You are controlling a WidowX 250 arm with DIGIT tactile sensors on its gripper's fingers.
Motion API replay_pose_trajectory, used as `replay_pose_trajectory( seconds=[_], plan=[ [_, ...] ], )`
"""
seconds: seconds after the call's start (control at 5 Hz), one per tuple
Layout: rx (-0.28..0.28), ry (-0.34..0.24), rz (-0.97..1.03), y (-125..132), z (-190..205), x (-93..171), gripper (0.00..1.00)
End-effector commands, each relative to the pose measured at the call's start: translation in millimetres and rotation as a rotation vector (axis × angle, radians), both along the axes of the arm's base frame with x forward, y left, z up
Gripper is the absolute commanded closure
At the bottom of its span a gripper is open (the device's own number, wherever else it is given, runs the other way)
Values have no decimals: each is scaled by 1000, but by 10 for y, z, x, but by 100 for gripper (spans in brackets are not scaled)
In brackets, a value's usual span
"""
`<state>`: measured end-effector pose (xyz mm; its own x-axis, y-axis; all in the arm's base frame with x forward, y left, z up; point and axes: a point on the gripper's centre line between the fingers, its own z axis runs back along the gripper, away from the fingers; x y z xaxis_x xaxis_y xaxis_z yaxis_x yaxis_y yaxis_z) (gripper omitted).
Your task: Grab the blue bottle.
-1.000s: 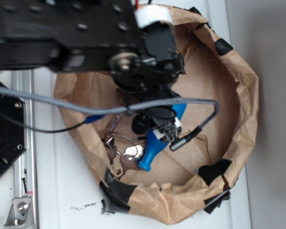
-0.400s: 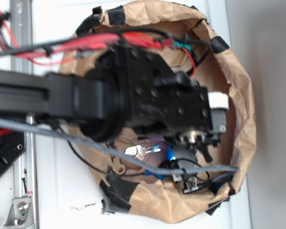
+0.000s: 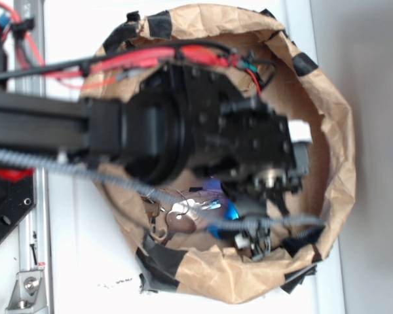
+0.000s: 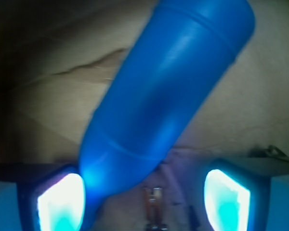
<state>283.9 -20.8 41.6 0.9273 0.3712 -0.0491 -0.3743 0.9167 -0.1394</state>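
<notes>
Blue plastic fills the wrist view: the blue bottle [image 4: 164, 91] lies slanted on brown paper, long axis running from lower left to upper right, between the jaws of the gripper [image 4: 144, 197], which stand wide apart, its lower end against the left pad [image 4: 60, 202]. From outside, only a sliver of it shows under the arm, inside the paper bag [image 3: 334, 131], beside the keys [image 3: 187, 209].

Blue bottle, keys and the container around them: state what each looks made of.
Blue bottle: seemingly smooth moulded plastic, with an even colour, soft sheen and moulded ridge lines. Keys: likely metal, silvery and reflective, though small and blurred. Container: crumpled brown paper, creased and matte, its rim patched with black tape.
</notes>
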Motion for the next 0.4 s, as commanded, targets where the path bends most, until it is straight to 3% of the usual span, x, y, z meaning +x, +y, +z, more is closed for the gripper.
replay_pose_trajectory(
  seconds=[0.0, 0.2],
  plan=[
    [71, -57, 80, 35, 81, 275, 0],
    [69, -82, 42, 414, 103, 466, 0]
  ],
)
